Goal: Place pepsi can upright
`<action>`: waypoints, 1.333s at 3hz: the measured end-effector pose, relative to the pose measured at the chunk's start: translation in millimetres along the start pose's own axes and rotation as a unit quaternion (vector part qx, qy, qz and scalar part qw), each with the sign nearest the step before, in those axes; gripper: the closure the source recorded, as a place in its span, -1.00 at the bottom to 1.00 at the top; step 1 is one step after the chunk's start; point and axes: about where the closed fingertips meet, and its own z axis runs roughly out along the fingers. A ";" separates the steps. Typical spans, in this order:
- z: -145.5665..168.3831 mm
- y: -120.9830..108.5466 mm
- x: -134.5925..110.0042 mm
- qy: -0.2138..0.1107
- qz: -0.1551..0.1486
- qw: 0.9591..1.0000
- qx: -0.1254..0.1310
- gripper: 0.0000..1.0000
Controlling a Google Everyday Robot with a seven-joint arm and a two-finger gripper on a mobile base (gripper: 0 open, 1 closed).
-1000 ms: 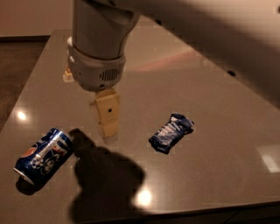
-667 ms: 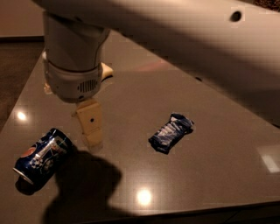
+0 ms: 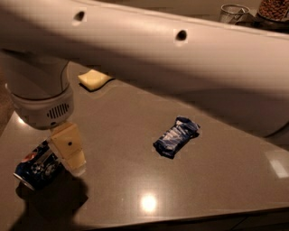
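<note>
The pepsi can [image 3: 36, 166] is dark blue with white markings and lies on its side near the table's front left corner. My gripper [image 3: 72, 159] hangs from the white wrist at the left. It is right over the can's right end and partly hides it. I cannot tell whether it touches the can. The arm spans the whole top of the view.
A flat blue-and-white snack wrapper [image 3: 176, 136] lies mid-table to the right. A yellow sponge [image 3: 95, 80] lies at the back left. A glass [image 3: 234, 12] and a bowl [image 3: 273, 9] stand at the far right back. The grey table's front edge [image 3: 189, 216] runs along the bottom.
The gripper has moved left and down, from the middle of the table to the can's right end. The can and wrapper have not moved.
</note>
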 end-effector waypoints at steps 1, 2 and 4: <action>17.7 -1.1 -16.1 0.008 -0.013 1.000 -0.015 -1.00; 32.8 -3.1 -28.5 0.015 -0.017 0.999 -0.026 -1.00; 49.4 -8.2 -32.3 0.035 0.013 0.998 -0.042 -0.26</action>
